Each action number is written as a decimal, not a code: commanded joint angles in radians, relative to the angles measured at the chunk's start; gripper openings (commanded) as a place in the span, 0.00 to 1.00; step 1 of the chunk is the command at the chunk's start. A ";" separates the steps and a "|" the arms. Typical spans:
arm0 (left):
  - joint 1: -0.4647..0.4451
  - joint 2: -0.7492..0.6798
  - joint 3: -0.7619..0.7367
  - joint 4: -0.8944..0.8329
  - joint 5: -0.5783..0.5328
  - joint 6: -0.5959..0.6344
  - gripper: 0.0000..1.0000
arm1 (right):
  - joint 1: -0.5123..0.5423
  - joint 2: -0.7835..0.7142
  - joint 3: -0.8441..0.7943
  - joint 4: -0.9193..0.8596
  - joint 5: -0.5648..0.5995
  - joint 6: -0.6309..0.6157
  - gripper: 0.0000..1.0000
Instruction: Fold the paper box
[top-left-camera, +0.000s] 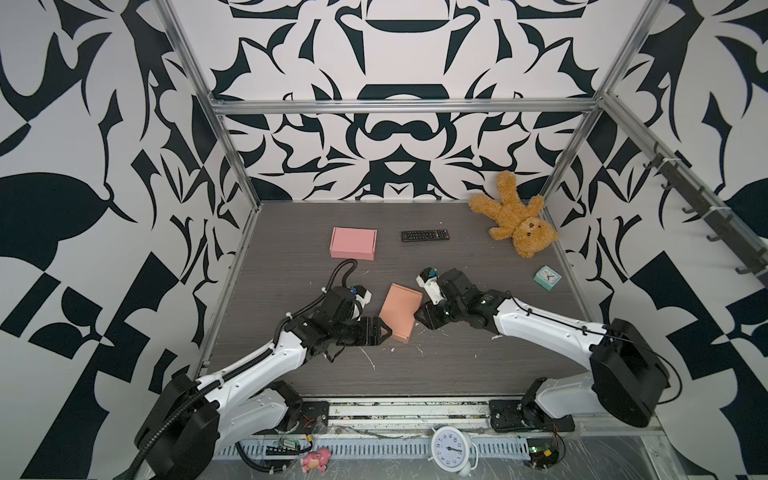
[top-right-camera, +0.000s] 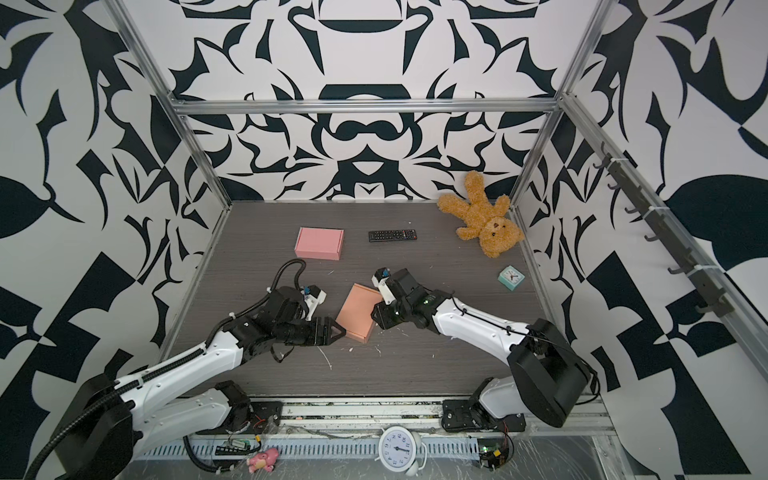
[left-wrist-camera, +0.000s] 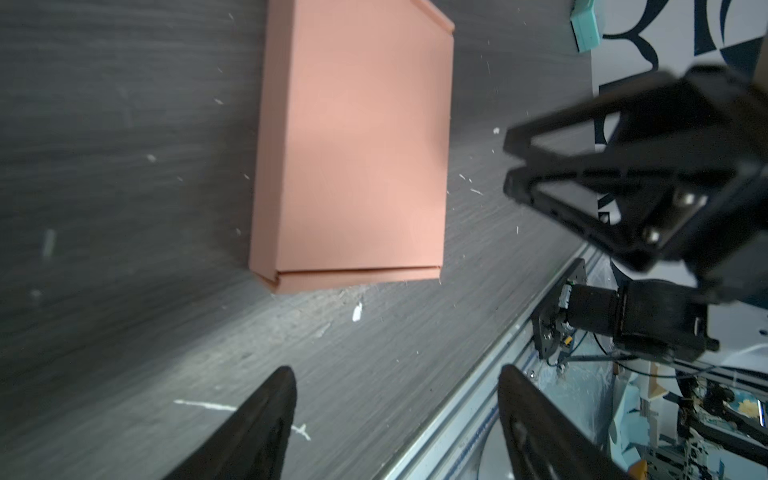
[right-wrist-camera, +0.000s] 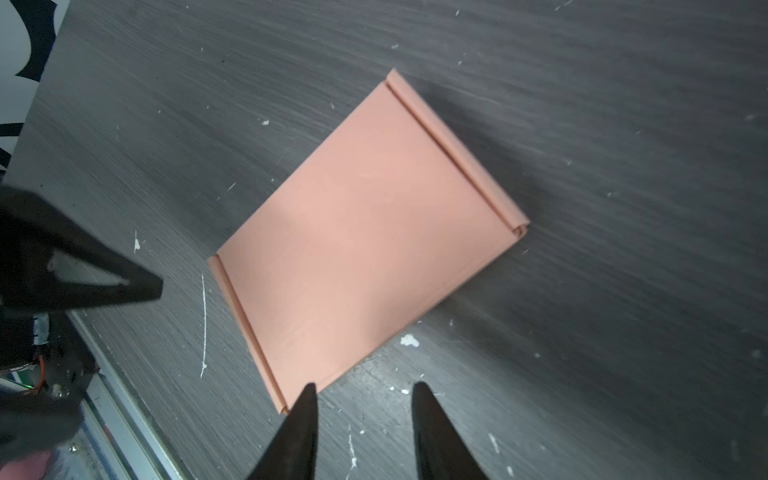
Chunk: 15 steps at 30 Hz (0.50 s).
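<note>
Paper box (top-left-camera: 400, 311) lies closed at centre of table (top-left-camera: 457, 365), left gripper (top-left-camera: 386, 331) wide and empty at its 7 o'clock, right gripper (top-left-camera: 420, 319) part-open and empty at 4 o'clock; folding judged unfinished, next move: both arms stay at the box, right gripper going to its far end and closing.

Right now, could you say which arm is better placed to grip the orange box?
Probably right: the right gripper is open with a fingertip at the edge of the orange box; the open left gripper stands off it.
</note>
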 joint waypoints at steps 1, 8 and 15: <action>-0.048 -0.032 -0.028 -0.018 -0.045 -0.083 0.79 | -0.037 0.040 0.091 -0.013 -0.088 -0.063 0.48; -0.102 0.020 -0.032 0.068 -0.068 -0.125 0.79 | -0.108 0.189 0.231 -0.016 -0.115 -0.113 0.63; -0.122 0.114 -0.032 0.189 -0.065 -0.143 0.80 | -0.140 0.344 0.365 -0.031 -0.126 -0.134 0.69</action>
